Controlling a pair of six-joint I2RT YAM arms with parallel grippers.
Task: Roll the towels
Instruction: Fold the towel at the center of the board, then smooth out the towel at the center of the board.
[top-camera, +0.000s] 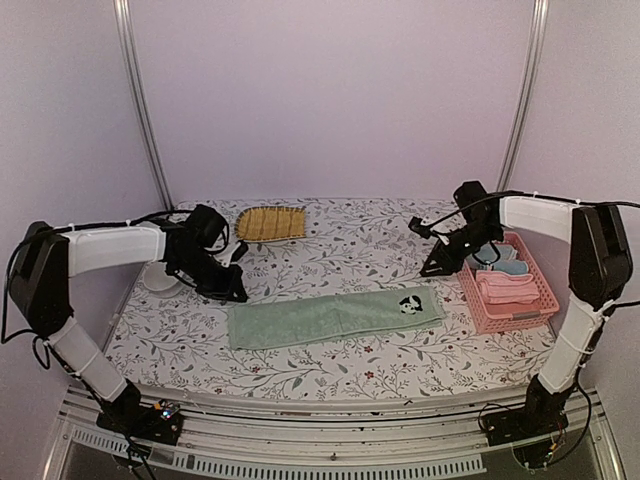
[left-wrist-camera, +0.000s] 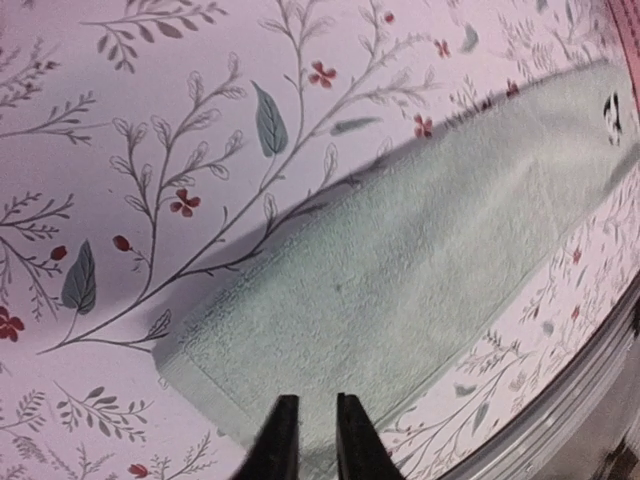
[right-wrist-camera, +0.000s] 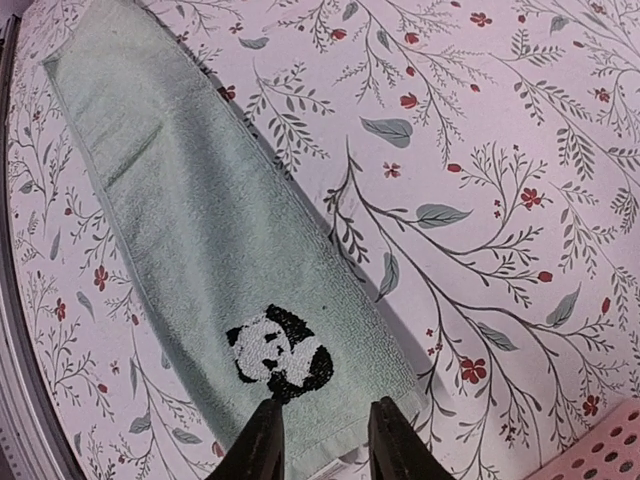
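While green towel (top-camera: 335, 316) lay flat across centre of top view, we saw left gripper (left-wrist-camera: 316, 402) barely parted and right gripper (right-wrist-camera: 327, 405) wider, both empty over its ends. Risk we judged: uneven pinch could skew roll, bunch cloth.

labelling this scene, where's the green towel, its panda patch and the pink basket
green towel (top-camera: 320, 318), top external view, middle of the long strip
panda patch (right-wrist-camera: 278, 357), right wrist view, centre of the patch
pink basket (top-camera: 505, 322), top external view, its near wall
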